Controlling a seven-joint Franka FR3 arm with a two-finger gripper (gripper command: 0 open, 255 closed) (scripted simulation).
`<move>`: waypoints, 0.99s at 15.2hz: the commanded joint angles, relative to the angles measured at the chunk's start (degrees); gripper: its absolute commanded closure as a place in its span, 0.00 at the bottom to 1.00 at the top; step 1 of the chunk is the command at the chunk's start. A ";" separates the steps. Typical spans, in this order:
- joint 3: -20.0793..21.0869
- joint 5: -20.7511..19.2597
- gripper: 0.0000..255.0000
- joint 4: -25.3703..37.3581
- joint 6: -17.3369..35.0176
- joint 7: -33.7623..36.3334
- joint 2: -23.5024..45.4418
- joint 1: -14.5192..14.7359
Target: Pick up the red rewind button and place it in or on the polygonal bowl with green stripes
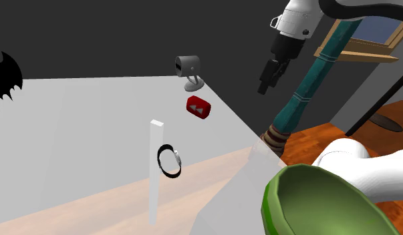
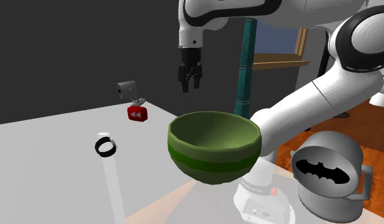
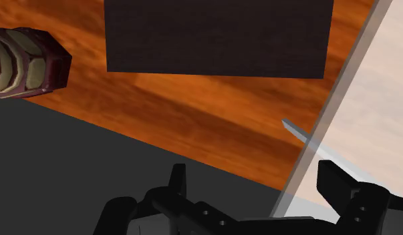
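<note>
Red rewind button [image 1: 199, 107] resting on the grey tabletop [image 1: 93, 133], upper middle of the shoulder view, just below a grey camera-like object [image 1: 190, 67]. The black gripper [image 1: 263, 87], fingers parted and empty, hangs in the air to the button's upper right, well apart from it, about over the table's edge. The button's longer side runs roughly across the frame. The green-striped bowl [image 1: 277, 187] occupies the lower right. The approach would likely run down and leftward.

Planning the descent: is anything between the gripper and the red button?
No. In the second exterior view the stretch from the gripper to the red button is bare; the small grey camera stands off that line.
</note>
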 commanded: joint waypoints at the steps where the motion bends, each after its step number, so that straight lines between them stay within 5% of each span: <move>1: 0.00 0.00 0.00 0.00 0.00 0.00 0.00 0.00; 15: 15.86 7.46 0.00 7.43 10.83 12.86 13.28 5.76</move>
